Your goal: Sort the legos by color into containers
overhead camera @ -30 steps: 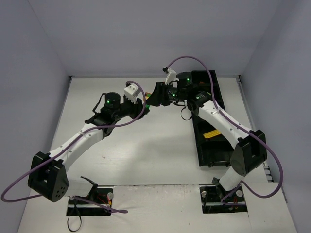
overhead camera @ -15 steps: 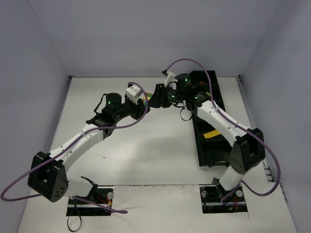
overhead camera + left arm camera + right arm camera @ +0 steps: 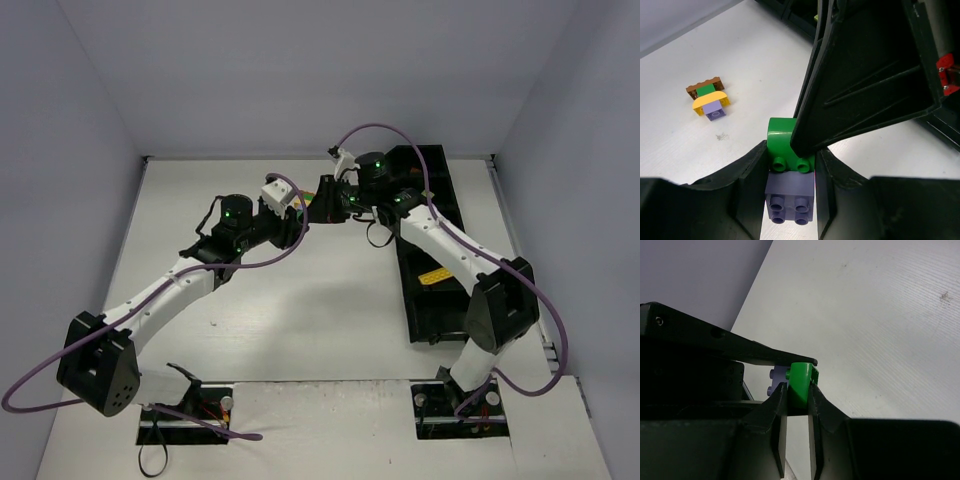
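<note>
Here the right gripper (image 3: 798,391) is clenching a green lego brick (image 3: 801,375) at mid-frame of its wrist view. That brick is butting against a lilac brick (image 3: 790,199), which the left gripper (image 3: 790,172) is grasping. Farther out, a mixed-color lego stack (image 3: 709,97) is lying on the white table (image 3: 755,60) at upper left, and the black tray (image 3: 442,175) is sitting at the right of the top view.

We hold 1 bright green studded plastic brick (image 3: 790,145) and 1 lilac studded plastic brick (image 3: 790,197). A small brick stack (image 3: 708,97) shows brown, green, yellow and lilac on the plain white desk (image 3: 750,65).
</note>
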Motion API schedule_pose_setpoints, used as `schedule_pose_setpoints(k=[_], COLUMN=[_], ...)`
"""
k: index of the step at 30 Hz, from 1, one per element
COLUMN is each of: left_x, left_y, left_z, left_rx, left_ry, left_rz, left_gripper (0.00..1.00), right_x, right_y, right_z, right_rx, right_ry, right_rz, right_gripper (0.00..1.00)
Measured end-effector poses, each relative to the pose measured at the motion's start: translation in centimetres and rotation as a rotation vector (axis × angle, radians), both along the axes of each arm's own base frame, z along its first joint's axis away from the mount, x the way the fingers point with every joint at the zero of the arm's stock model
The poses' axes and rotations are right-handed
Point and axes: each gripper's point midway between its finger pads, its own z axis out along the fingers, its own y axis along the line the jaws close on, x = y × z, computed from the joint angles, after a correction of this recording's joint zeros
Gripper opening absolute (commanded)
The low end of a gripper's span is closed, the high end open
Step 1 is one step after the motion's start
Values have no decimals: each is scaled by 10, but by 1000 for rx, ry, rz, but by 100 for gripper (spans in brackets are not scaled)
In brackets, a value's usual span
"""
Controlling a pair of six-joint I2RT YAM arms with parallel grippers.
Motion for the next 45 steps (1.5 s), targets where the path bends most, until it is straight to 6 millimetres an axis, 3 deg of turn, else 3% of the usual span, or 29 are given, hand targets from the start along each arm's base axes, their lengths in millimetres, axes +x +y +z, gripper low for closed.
schedule_pose_setpoints(k=[3, 6, 7, 10, 14, 18, 32, 40, 45], left_x=[1, 1, 1, 2, 3, 5, -6, -14, -17], left_y=[1, 2, 2, 2, 2, 3, 11, 11, 12], left_z=[-3, -4, -4, -2, 0, 2, -8, -19, -25], left_rx=[8, 13, 14, 12, 13, 11, 53, 76, 98], left_ry=[-1, -1, -2, -12, -23, -34, -9, 39, 48], left_rz=[7, 9, 9, 10, 12, 20, 14, -12, -25], left_gripper=[8, 27, 38, 39, 56, 65, 65, 58, 49], right_x=[0, 0, 0, 0, 0, 0, 4, 4, 3], right_y=[1, 2, 2, 2, 1, 0, -5, -7, -7], right_z=[-2, -4, -4, -4, -6, -8, -15, -18, -19], right_rx=[3, 3, 2, -4, -13, -22, -61, -78, -80], right_ry=[13, 17, 15, 7, 4, 5, -4, -5, -6], right_rz=[5, 9, 10, 13, 11, 9, -16, -18, -17], right_gripper=[0, 0, 0, 0, 0, 0, 0, 0, 0])
